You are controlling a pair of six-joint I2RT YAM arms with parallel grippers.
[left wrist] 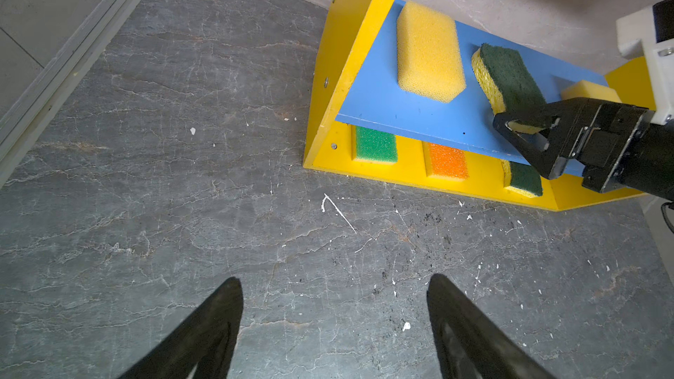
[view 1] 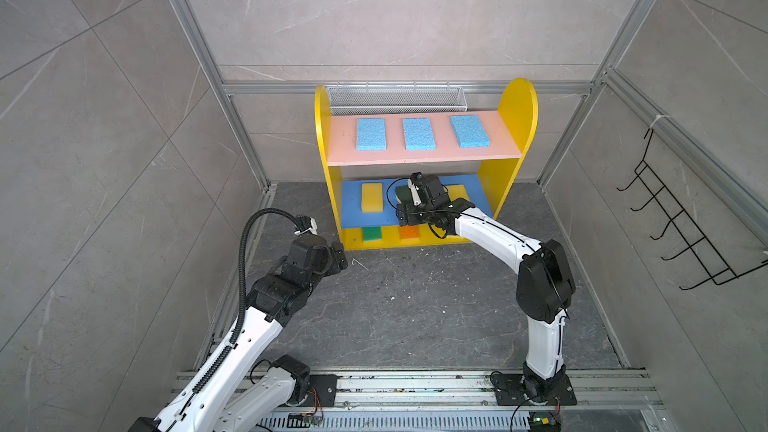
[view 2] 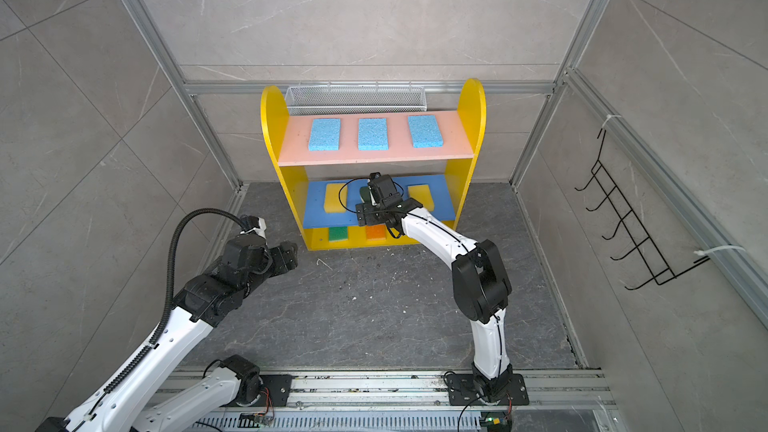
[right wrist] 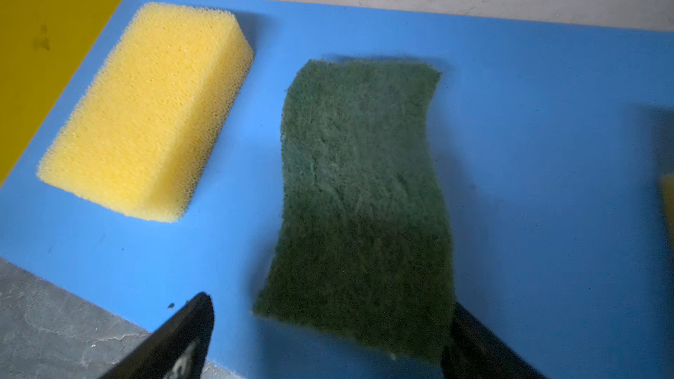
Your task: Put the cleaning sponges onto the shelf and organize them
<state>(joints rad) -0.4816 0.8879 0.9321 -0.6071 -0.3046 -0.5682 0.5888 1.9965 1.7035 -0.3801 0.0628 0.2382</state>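
Nearest the robot, the left gripper [left wrist: 335,277] hovered over the bare tabletop [left wrist: 182,176], in front of the shelf [view 1: 517,110] and off its front corner. Its jaws were spread wide and held nothing. That arm was stretched forward with the wrist tipped down.

On the shelf's yellow base [left wrist: 410,162] lay a bright green sponge [left wrist: 375,144], an orange sponge [left wrist: 448,162] and a dark-green scouring sponge [left wrist: 525,180] in a row.

One tier up, the right arm reached in under the shelf's top tier, elbow raised and forearm sloping to the blue middle board [right wrist: 529,140]. The right gripper [right wrist: 330,300] straddled the near end of a second dark-green sponge [right wrist: 364,195]. Its jaws stood wide: one finger was clear of the sponge, the other just beside its edge. The sponge sat mid-board between a yellow sponge [right wrist: 146,111] and another yellow sponge [left wrist: 587,91]; whether it lay fully flat could not be told.

Farthest back, three light blue sponges [view 1: 370,135] [view 1: 418,134] [view 1: 469,130] lined the shelf's pink upper board [view 1: 345,147].

All nine sponges appeared to be on the shelf, and the right gripper looked about to close on the dark-green one on the blue board. The next move probably called for closing the right gripper on that sponge without dragging it askew.
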